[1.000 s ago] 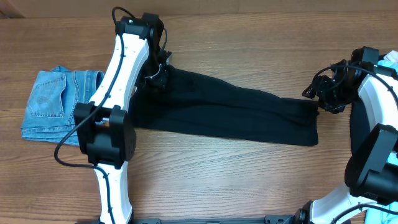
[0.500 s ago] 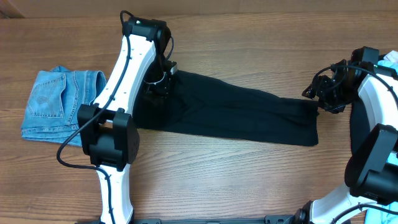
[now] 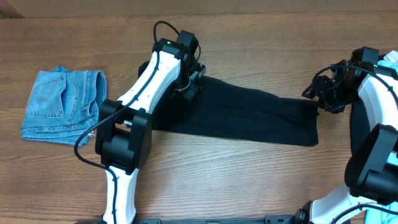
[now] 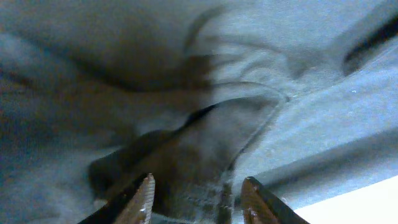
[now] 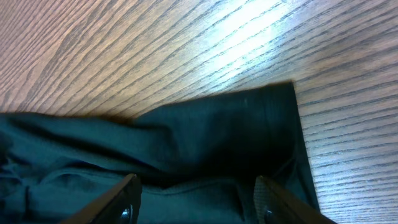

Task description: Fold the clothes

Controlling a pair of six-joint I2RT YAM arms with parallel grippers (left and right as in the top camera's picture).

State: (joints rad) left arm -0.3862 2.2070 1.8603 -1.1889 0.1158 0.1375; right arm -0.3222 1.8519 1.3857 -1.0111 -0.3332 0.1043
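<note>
A long black garment (image 3: 249,115) lies stretched across the middle of the table. My left gripper (image 3: 188,82) is at its left end, jaws closing on a bunched fold of the black fabric (image 4: 193,180), which hangs between the fingers. My right gripper (image 3: 318,101) is low over the garment's right end (image 5: 236,130), fingers spread apart with flat black cloth between them; the corner lies on the wood. Folded faded blue denim (image 3: 62,106) lies at the far left. No white label shows.
A pale blue-white cloth (image 3: 392,60) peeks in at the right edge behind the right arm. More black fabric (image 3: 356,127) lies beside the right arm. The wooden table (image 3: 236,180) shows bare along the front.
My left gripper has moved to the right over the garment. The right gripper has not moved.
</note>
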